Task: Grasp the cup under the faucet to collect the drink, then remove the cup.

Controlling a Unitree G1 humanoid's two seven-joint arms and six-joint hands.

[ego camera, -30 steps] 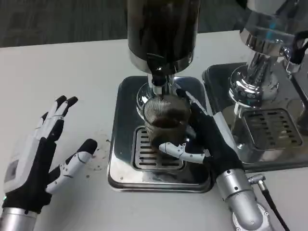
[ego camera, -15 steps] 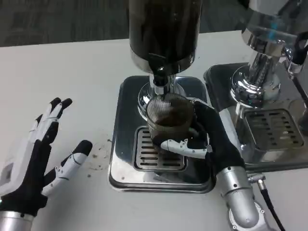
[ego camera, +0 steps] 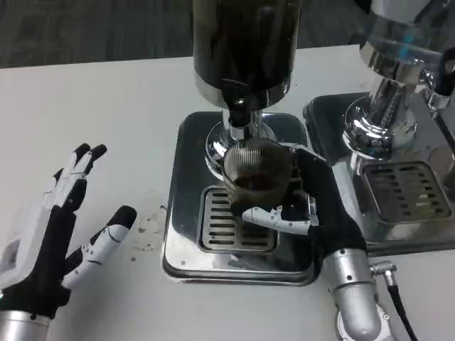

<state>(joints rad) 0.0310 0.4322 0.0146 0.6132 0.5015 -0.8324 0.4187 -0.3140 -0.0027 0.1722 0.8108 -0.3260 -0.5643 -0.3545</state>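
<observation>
A ribbed clear glass cup (ego camera: 257, 174) holding dark drink stands under the chrome faucet (ego camera: 237, 114) of the dark drink dispenser (ego camera: 246, 50), above the slotted grate (ego camera: 222, 231) of the steel drip tray (ego camera: 192, 249). My right hand (ego camera: 313, 206) wraps the cup from the right, thumb across its front low down. My left hand (ego camera: 53, 234) hovers over the white table at the left, fingers spread, holding nothing.
A second chrome dispenser (ego camera: 394, 85) with its own drip tray (ego camera: 405, 192) stands close on the right. Small dark spill specks (ego camera: 146, 231) lie on the table beside the tray. A black cable (ego camera: 402, 312) runs by my right forearm.
The cup in my right hand has shifted slightly right and up under the faucet. My left hand barely moved.
</observation>
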